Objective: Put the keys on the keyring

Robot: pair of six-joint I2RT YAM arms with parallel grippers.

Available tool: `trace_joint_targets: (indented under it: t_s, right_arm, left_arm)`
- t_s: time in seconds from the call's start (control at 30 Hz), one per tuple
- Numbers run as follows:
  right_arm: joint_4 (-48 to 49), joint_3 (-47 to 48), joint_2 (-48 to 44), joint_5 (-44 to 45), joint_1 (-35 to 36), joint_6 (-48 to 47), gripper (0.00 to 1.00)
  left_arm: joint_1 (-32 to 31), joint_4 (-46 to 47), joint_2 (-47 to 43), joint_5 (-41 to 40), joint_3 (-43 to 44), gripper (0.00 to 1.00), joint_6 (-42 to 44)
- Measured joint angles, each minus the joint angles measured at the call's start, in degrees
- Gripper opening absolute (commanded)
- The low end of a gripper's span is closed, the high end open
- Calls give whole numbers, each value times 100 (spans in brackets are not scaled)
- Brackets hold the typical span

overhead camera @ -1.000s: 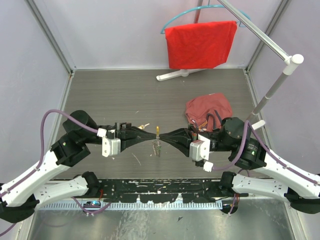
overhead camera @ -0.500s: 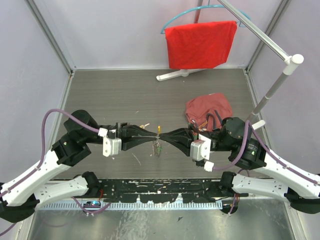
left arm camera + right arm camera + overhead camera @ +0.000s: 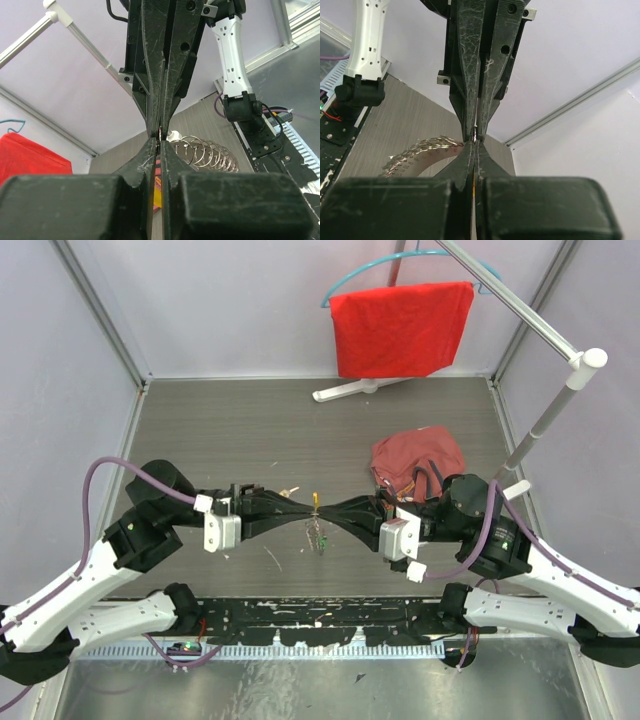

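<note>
Far beyond the left tool [image 3: 309,507] and the right tool [image 3: 325,510], against the back wall [image 3: 230,300], we see a bright red cloth [image 3: 400,328] draped over a teal hanger [image 3: 345,282]. Beneath the cloth, a white stand foot [image 3: 355,390] rests on the grey wood-grain counter [image 3: 230,430]. Well to the right of the right tool, a thin metal pole [image 3: 530,445] rises to a white joint [image 3: 590,358]. Nearer, behind and to the right of that tool, a crumpled dull-red cloth [image 3: 418,458] lies on the counter. On the near side of the left tool we spot a pale sliver [image 3: 272,558].

Keys [image 3: 319,537] too small to tell apart
</note>
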Motion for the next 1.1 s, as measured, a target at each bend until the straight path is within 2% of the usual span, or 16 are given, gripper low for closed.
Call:
trace_joint_targets:
  t_s: [0.07, 0.2, 0.23, 0.33, 0.47, 0.67, 0.83, 0.93, 1.1]
  right_arm:
    - [0, 0, 9, 9, 0, 2, 1]
    - [4, 0, 11, 11, 0, 7, 1]
    - [4, 0, 11, 11, 0, 7, 7]
    - [4, 0, 11, 20, 0, 20, 34]
    - [4, 0, 9, 157, 0, 37, 46]
    - [-44, 0, -181, 529, 0, 149, 49]
    - [-70, 0, -328, 1099, 0, 750, 54]
    - [-68, -2, -365, 1676, 0, 1408, 55]
    - [-81, 0, -221, 3383, -2, 2719, 55]
  left_arm:
    - [0, -2, 0, -2, 0, 0, -7]
    - [0, 0, 0, 0, 0, 0, -13]
    - [0, -2, 0, -2, 0, 0, -13]
    - [0, -15, 0, -7, 0, 0, -2]
    - [-2, -149, 0, -48, 0, 0, 48]
    - [-2, -470, -116, -387, 0, 0, 111]
    - [-2, -813, -195, -890, 0, 0, 35]
    - [-2, -1064, -162, -1292, 2, 0, -157]
    - [-2, -1300, -173, -2312, -22, 0, -741]
